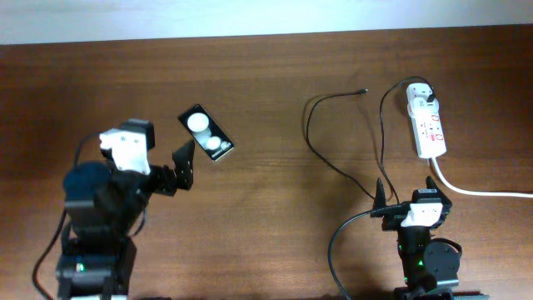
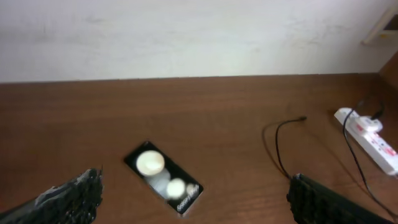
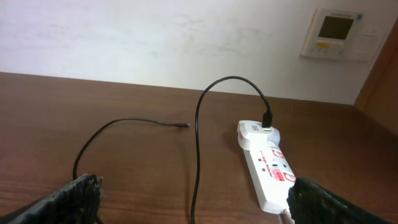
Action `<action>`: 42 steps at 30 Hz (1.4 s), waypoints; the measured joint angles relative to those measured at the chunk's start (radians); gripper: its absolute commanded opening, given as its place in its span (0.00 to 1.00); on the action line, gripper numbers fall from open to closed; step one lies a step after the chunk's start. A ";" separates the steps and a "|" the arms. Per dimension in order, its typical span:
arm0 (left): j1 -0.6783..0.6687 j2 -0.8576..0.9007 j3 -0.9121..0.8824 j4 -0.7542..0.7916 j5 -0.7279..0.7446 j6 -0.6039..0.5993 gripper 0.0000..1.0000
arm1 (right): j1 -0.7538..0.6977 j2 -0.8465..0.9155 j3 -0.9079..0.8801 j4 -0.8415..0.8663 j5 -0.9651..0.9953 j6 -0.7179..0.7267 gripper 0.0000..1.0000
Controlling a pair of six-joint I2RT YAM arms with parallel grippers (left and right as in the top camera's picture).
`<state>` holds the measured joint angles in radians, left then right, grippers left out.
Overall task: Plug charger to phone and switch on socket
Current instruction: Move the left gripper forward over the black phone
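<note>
The black phone [image 1: 206,133] lies flat on the table at an angle, its two white spots facing up; it also shows in the left wrist view [image 2: 163,177]. My left gripper [image 1: 180,165] [image 2: 193,199] is open and empty just short of it. The white socket [image 1: 427,125] [image 3: 270,174] lies at the far right with the white adapter [image 1: 420,98] [image 3: 257,134] plugged in at its far end. The charger's thin black cable [image 1: 333,167] [image 3: 198,143] loops over the table and its plug tip [image 1: 364,91] [image 3: 186,126] lies free. My right gripper [image 1: 406,190] [image 3: 193,199] is open and empty, near the socket's end.
The socket's thick white cord [image 1: 483,192] runs off to the right edge. A white wall stands behind the table, with a wall panel [image 3: 336,32] on it. The robots' thick black cables hang by each base [image 1: 341,242].
</note>
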<state>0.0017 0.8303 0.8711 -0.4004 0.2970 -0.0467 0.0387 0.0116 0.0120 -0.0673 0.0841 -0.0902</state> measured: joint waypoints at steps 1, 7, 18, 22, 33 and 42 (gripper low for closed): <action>0.000 0.043 0.040 -0.015 0.000 -0.003 0.99 | 0.000 0.000 0.000 0.000 0.000 0.000 0.99; 0.000 0.337 0.393 -0.313 -0.085 -0.034 0.99 | 0.000 0.000 0.000 0.000 0.000 0.000 0.99; 0.000 0.410 0.500 -0.468 -0.125 -0.060 0.99 | 0.000 0.000 0.000 0.000 0.000 0.000 0.98; 0.000 0.410 0.500 -0.467 -0.124 -0.117 0.99 | 0.000 0.000 0.000 0.000 0.000 -0.001 0.99; 0.000 0.495 0.518 -0.447 -0.258 -0.268 0.99 | 0.000 0.000 0.000 0.000 0.000 0.000 0.99; -0.164 0.826 0.795 -0.455 -0.385 -0.354 0.99 | 0.000 0.000 0.000 0.000 0.000 0.000 0.99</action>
<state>-0.1627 1.6566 1.6657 -0.8558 -0.0879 -0.4011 0.0387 0.0120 0.0120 -0.0677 0.0841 -0.0898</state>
